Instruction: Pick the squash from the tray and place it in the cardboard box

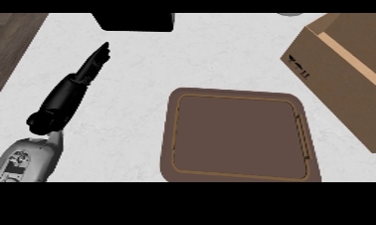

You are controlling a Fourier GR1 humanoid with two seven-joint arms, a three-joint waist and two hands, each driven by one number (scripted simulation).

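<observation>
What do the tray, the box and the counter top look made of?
The tray: matt brown, plastic or stained wood by its look; even colour, rounded corners, thin lighter line inside the rim. The box: plain cardboard; tan, dull faces, paler edge at the top, black printed marks. The counter top: white stone or laminate imitating it; faint grey veins.

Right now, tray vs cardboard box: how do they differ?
Colour: the tray is dark brown; the cardboard box is lighter tan.
Shape: the tray is low and flat with rounded corners; the cardboard box is tall with sharp edges.
Framing: the tray shows almost whole; the cardboard box is cut off at the right edge.
Shared: both sit on the white counter.
</observation>
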